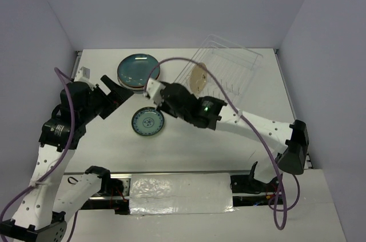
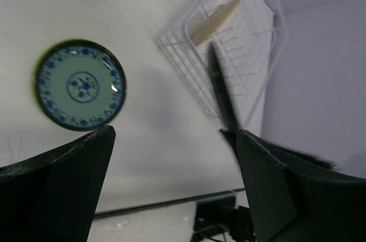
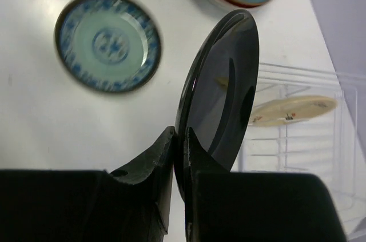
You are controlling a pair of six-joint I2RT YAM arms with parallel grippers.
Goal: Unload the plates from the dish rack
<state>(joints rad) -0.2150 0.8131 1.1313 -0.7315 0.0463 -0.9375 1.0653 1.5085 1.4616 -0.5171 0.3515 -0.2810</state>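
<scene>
My right hand [image 3: 178, 137] was clamped on only the rim of the dark plate [image 3: 220, 87], held on edge over the counter [image 3: 51, 122] at 8 o'clock from the rack [image 1: 231, 64], so I feared it might pivot, slip and chip the blue-patterned plate [image 3: 107, 42] below.

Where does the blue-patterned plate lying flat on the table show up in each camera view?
Top external: the blue-patterned plate sits left of centre, flat on the table.
Left wrist: the plate is at middle left.
Right wrist: the plate is upper left, beside the dark plate held in the right gripper.
Shared landmark: the tan plate standing in the dish rack, visible in all three.
</scene>
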